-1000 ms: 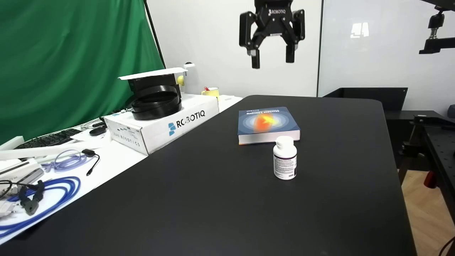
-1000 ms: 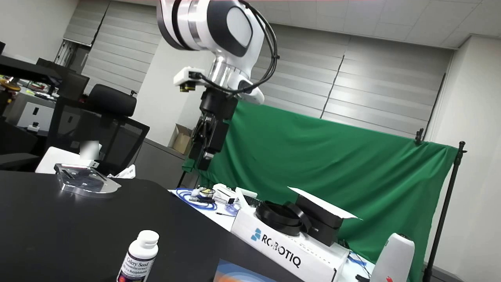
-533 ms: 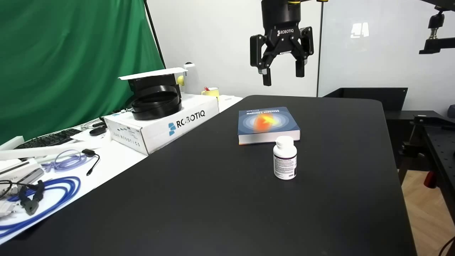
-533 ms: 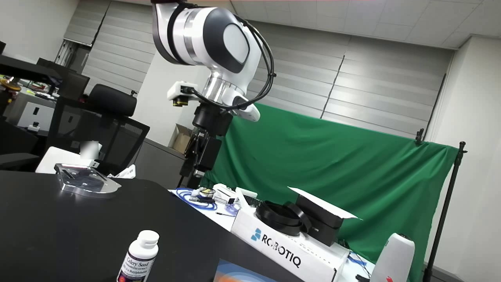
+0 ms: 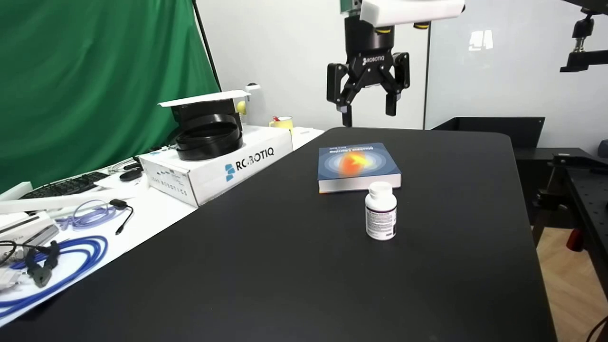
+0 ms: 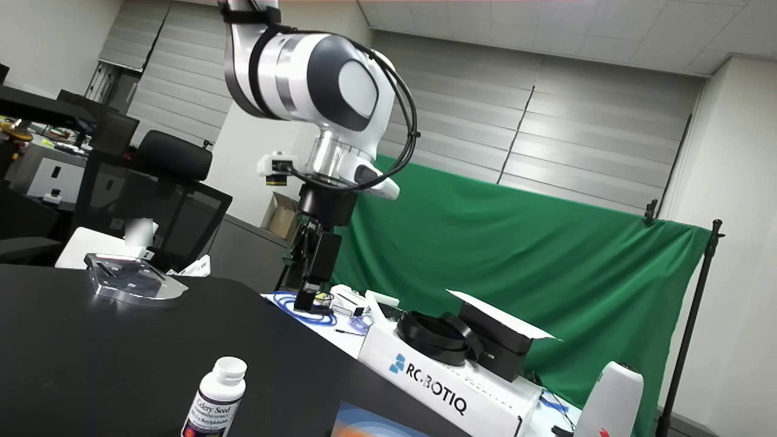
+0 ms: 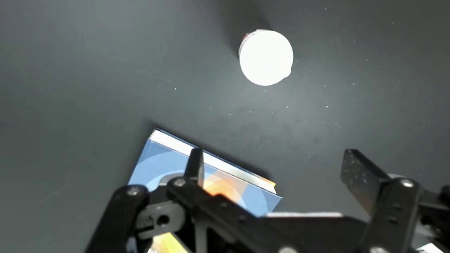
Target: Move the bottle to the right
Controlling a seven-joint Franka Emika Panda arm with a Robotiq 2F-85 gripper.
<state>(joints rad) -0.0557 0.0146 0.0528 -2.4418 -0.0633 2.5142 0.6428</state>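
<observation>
In an exterior view, the gripper (image 5: pixel 369 112) hangs with its fingers (image 5: pixel 347 117) spread wide, released. Lower than them and nearer the camera, the bottle (image 5: pixel 380 212) stands upright on the table (image 5: pixel 266 266); the book (image 5: pixel 358 162) lies below them. In an exterior view, a green curtain (image 6: pixel 504 261) hangs beyond the fingers; the bottle stands lower, well apart from them, cut off by the bottom edge. In the wrist view, the bottle shows past the fingers, sideways between the two; one finger partly hides the book.
</observation>
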